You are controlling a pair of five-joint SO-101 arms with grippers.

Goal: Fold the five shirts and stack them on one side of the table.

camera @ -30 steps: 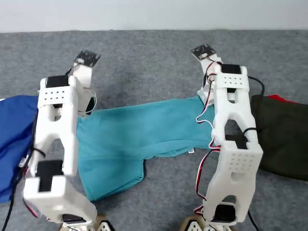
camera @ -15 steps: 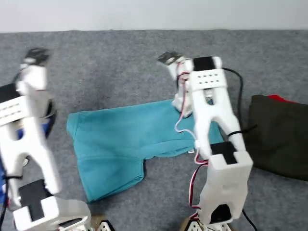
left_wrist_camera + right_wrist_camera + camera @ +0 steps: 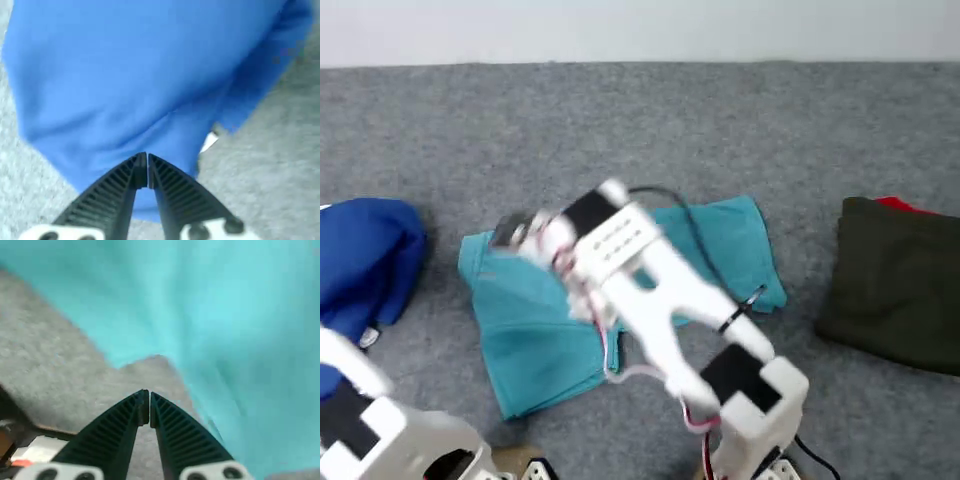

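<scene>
Currently | teal shirt (image 3: 720,245) mid-table (image 3: 640,120) | blue shirt (image 3: 365,255) left edge, dark shirt (image 3: 900,290) right; grey strips separate them | left gripper (image 3: 147,167) together over blue shirt | right gripper (image 3: 149,407) together over teal hem

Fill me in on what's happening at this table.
Two robot arms are on a shirt-folding job on a grey table. The right hand, closed and empty, hangs over the teal shirt, which lies partly folded mid-table. The left hand, also closed, is above the bunched blue shirt at the table's left side. A folded dark shirt rests at the right on something red.
</scene>
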